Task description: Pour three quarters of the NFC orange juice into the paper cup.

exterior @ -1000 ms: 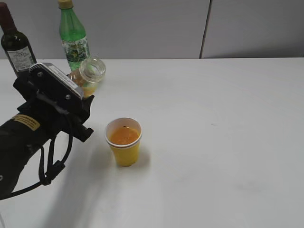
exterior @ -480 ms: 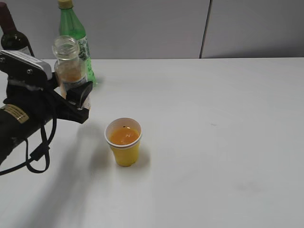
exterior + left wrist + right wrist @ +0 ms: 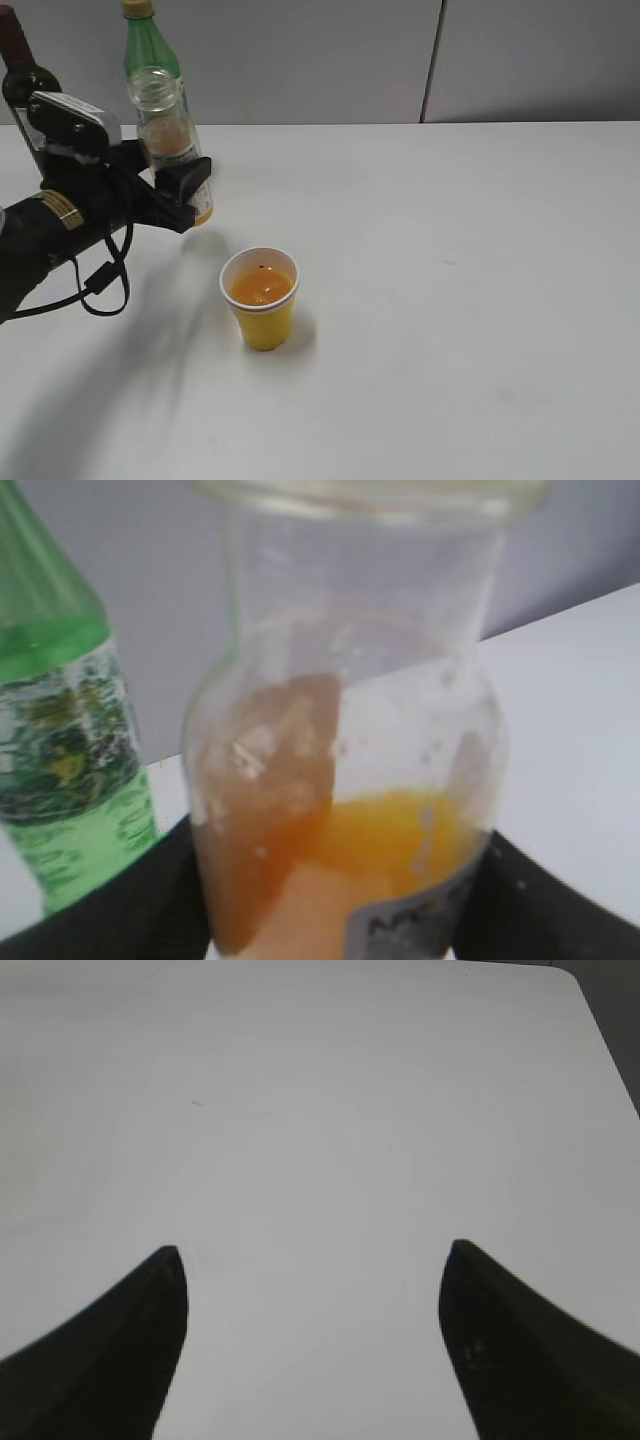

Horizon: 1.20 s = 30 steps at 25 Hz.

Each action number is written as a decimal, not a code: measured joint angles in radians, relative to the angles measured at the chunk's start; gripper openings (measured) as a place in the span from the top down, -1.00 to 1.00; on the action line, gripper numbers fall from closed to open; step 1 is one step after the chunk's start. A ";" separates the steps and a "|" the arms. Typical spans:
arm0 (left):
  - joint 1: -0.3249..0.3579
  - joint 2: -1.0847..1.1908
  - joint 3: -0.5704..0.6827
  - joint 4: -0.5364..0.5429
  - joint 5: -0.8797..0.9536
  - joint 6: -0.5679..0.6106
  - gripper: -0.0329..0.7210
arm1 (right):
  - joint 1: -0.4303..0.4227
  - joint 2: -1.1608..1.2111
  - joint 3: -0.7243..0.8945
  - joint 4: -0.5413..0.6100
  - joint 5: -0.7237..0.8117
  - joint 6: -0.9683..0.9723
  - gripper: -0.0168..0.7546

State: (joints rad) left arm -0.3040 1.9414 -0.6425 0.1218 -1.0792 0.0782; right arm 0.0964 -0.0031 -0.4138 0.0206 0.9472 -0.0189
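We're seeing the left gripper [image 3: 178, 188] clamping the juice bottle [image 3: 170, 140] around its lower body, black fingers [image 3: 188, 185] wrapping the label zone. Bottle is standing nearly upright, mouth open at the top, leaning slightly. In the exterior view its base is showing below the finger, and it's hanging above the table [image 3: 450, 300].

In the left wrist view the bottle [image 3: 345, 780] is filling most of the frame, blurred. Juice is sitting low in the body, with orange film smeared up one side of the wall. Only a fragment of the label is showing at the bottom edge, print not readable. The fingers [image 3: 130, 900] are showing only as dark edges either side of the bottle, cut off by the frame.

The green bottle [image 3: 150, 45] is standing right behind the juice bottle, largely covered by it. The wine bottle [image 3: 20, 65] is half cut by the left edge and the arm.

The yellow cup [image 3: 261, 298] is standing apart, in front and to the right of the gripper, holding orange juice with a dark speck near the inner rim.

The right gripper [image 3: 315, 1345] is not showing in the exterior view. In its wrist view both fingers are spread wide over bare table, gripping nothing.
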 joint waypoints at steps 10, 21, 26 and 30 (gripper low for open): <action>-0.001 0.195 -0.204 0.015 0.053 -0.045 -0.36 | 0.000 0.000 0.000 0.000 0.000 0.000 -0.58; -0.049 0.265 -0.322 0.017 0.087 -0.078 -0.36 | 0.000 0.000 0.000 0.000 0.000 0.000 -0.58; -0.060 0.273 -0.325 0.015 0.072 -0.078 -0.36 | 0.000 0.000 0.000 0.000 0.000 0.000 -0.58; -0.060 0.274 -0.325 0.013 0.072 -0.078 -0.36 | 0.000 0.000 0.000 0.000 0.000 0.000 -0.58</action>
State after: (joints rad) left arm -0.3639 2.2149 -0.9671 0.1349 -1.0073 0.0000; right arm 0.0964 -0.0031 -0.4138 0.0206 0.9472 -0.0189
